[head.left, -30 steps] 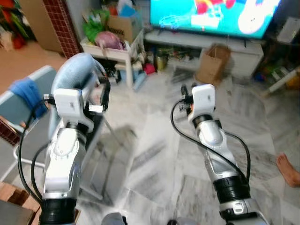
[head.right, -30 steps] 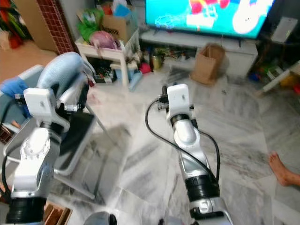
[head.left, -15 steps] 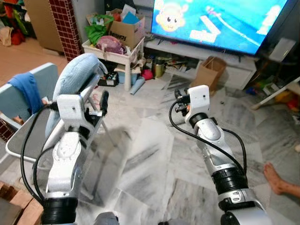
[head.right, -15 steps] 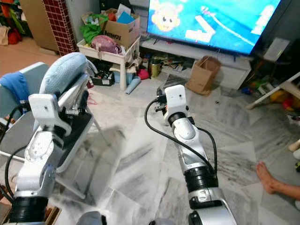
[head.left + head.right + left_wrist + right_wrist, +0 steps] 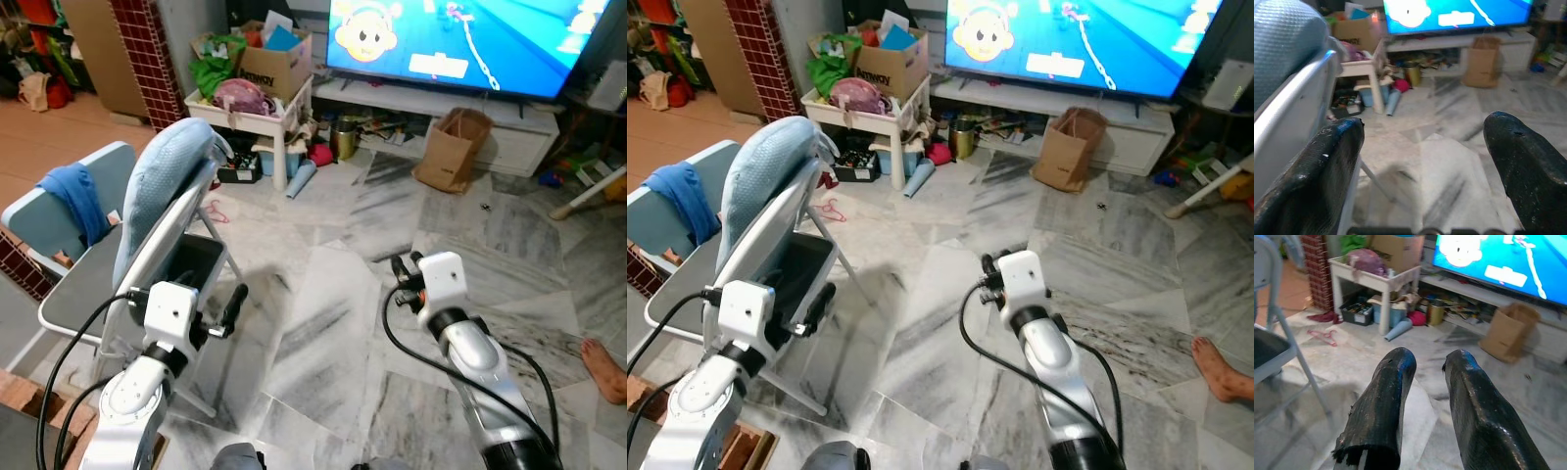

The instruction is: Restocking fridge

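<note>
I stand in a living room on a grey marble floor (image 5: 323, 323). My left gripper (image 5: 1422, 132) is held low beside a folding chair (image 5: 167, 245), open wide with nothing between its fingers (image 5: 233, 302). My right gripper (image 5: 1427, 357) hovers over bare floor ahead of me, its fingers (image 5: 400, 266) drawn close with only a narrow slit and nothing in them.
The folding chair carries a light blue cushion (image 5: 162, 181); a second chair (image 5: 54, 211) with a blue cloth stands to its left. Ahead are a cluttered white table (image 5: 250, 113), a TV (image 5: 470, 39) on a low stand, and a paper bag (image 5: 453, 147). A person's foot (image 5: 602, 367) rests at right.
Both arms have dropped lower in the head views. The camera has shifted, so the chair, table and TV sit differently in frame.
</note>
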Controlling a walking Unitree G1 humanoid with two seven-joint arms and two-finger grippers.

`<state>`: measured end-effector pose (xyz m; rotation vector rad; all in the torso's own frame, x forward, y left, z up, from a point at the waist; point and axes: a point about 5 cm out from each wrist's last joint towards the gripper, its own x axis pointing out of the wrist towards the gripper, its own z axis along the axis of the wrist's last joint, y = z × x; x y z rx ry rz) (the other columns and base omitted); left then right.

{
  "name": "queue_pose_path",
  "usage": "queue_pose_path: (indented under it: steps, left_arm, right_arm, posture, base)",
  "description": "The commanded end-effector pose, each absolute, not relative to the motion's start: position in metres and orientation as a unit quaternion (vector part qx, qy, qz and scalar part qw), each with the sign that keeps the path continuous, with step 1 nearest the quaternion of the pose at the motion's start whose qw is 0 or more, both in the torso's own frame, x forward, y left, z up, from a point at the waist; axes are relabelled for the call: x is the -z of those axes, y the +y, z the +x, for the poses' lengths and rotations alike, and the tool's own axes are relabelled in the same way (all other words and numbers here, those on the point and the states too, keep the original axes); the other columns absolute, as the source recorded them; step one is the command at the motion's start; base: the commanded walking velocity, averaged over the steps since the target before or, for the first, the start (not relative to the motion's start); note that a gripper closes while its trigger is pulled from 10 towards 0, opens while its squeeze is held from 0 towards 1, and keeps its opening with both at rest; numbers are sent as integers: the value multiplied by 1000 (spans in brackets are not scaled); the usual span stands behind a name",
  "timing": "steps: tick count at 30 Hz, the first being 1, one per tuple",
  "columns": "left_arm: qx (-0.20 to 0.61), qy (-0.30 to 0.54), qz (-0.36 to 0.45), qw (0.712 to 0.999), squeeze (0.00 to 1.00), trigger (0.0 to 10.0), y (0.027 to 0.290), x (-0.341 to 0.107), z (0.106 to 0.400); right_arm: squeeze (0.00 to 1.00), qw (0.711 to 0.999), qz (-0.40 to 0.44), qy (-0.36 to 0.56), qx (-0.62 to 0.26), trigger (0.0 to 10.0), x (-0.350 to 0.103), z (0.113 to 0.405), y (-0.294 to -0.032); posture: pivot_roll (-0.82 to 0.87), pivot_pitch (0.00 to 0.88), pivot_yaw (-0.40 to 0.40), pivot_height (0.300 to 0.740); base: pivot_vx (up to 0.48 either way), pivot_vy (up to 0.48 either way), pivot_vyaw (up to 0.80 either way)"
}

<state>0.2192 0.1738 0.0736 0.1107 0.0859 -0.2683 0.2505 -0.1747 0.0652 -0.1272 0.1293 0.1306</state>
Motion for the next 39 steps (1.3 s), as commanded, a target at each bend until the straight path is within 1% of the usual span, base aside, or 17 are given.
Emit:
queue_pose_path:
  steps: [1, 4, 5, 8, 11, 13, 15, 19, 21, 23, 25, 29, 32, 36, 37, 38, 39]
  left_arm:
    - [124, 22, 72, 989, 0, 10000, 176, -82, 224]
    - [137, 13, 71, 988, 0, 10000, 173, -86, 232]
    - [146, 12, 76, 986, 0, 10000, 170, -91, 238]
    - [158, 6, 88, 983, 0, 10000, 169, -96, 241]
    - [145, 6, 92, 985, 0, 10000, 172, -97, 243]
    - [123, 11, 68, 990, 0, 10000, 171, -94, 243]
    - [115, 23, 49, 992, 0, 10000, 166, -88, 242]
    - [126, 18, 57, 990, 0, 10000, 162, -88, 242]
    - [110, 8, 54, 992, 0, 10000, 165, -95, 245]
    - [105, 0, 61, 993, 0, 10000, 167, -98, 248]
    - [102, -3, 56, 993, 0, 10000, 166, -101, 251]
    - [122, -2, 55, 991, 0, 10000, 158, -102, 257]
    - [143, -6, 57, 988, 0, 10000, 151, -104, 259]
    - [149, -14, 57, 987, 0, 10000, 145, -109, 262]
    - [146, -15, 55, 988, 0, 10000, 144, -110, 262]
    - [141, -15, 55, 988, 0, 10000, 144, -110, 261]
    - [134, -16, 55, 989, 0, 10000, 145, -110, 261]
  right_arm:
    - [0, 996, -65, 33, -42, 10000, -79, 252, -181]
    - [0, 998, -55, 21, -6, 10000, -86, 253, -188]
    - [0, 998, -55, 12, -7, 10000, -93, 258, -187]
    - [0, 998, -67, -8, -21, 10000, -101, 262, -184]
    - [0, 999, -49, -1, -9, 10000, -103, 267, -184]
    - [0, 999, -36, 0, -1, 10000, -101, 271, -184]
    - [0, 999, -30, 7, -9, 10000, -94, 276, -177]
    - [0, 999, -29, 6, -28, 10000, -94, 280, -165]
    - [0, 999, -28, -3, -31, 10000, -100, 282, -162]
    - [0, 999, -38, -10, -27, 10000, -104, 282, -164]
    - [0, 999, -34, -12, -20, 10000, -106, 281, -169]
    - [0, 999, -42, -20, -1, 10000, -107, 280, -178]
    - [0, 999, -43, -20, 5, 10000, -106, 279, -179]
    - [0, 999, -37, -17, 2, 10000, -106, 280, -176]
    - [0, 999, -35, -15, -2, 10000, -106, 279, -173]
    - [0, 999, -34, -14, -8, 10000, -106, 279, -170]
    - [0, 999, -37, -14, -19, 10000, -106, 279, -165]
  posture:
    - [28, 0, 25, 740]
    - [7, 0, 38, 740]
    - [13, 0, 48, 740]
    - [20, 0, 54, 740]
    - [31, 0, 59, 740]
    - [59, 14, 65, 740]
    - [72, 0, 56, 740]
    - [56, 4, 49, 740]
    - [53, 0, 46, 740]
    - [41, 8, 49, 740]
    - [30, 0, 52, 740]
    - [7, 13, 80, 740]
    - [5, 20, 85, 740]
    - [34, 37, 58, 740]
    - [47, 43, 36, 740]
    - [47, 43, 36, 740]
    - [57, 47, 18, 740]
  base:
    - [0, 0, 0]
    - [0, 0, 0]
    - [0, 0, 0]
    - [0, 0, 0]
    - [0, 0, 0]
    - [0, 0, -713]
    - [0, 0, -800]
    - [0, 0, -800]
    - [0, 0, -800]
    - [0, 0, -800]
    - [0, 0, 0]
    - [0, 0, 0]
    - [0, 0, 0]
    - [0, 0, 0]
    - [0, 0, 0]
    - [0, 0, 0]
    - [0, 0, 0]
